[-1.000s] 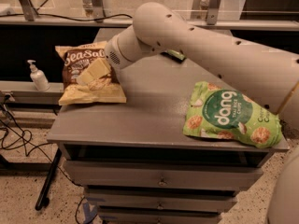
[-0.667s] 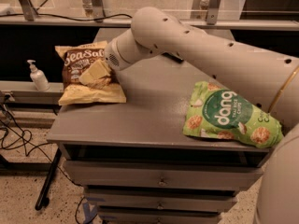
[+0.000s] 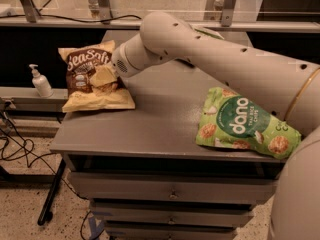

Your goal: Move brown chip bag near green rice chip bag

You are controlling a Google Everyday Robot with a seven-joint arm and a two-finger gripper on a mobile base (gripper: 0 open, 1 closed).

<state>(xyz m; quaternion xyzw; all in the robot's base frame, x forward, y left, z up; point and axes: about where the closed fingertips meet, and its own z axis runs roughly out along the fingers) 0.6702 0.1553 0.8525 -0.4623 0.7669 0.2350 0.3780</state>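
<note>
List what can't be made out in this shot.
All in the camera view:
- Gripper, at the brown chip bag's right edge: the wrist of the arm hides its grasp.
- Green item behind the arm: only a sliver shows, identity unclear.
- Pump bottle, left edge: label too small to read.

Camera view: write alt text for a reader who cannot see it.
The robot arm reaches across a grey cabinet, its tool at the brown chip bag on the top's left side. The green rice chip bag lies apart at the right front edge. A pump bottle stands left of the cabinet.
</note>
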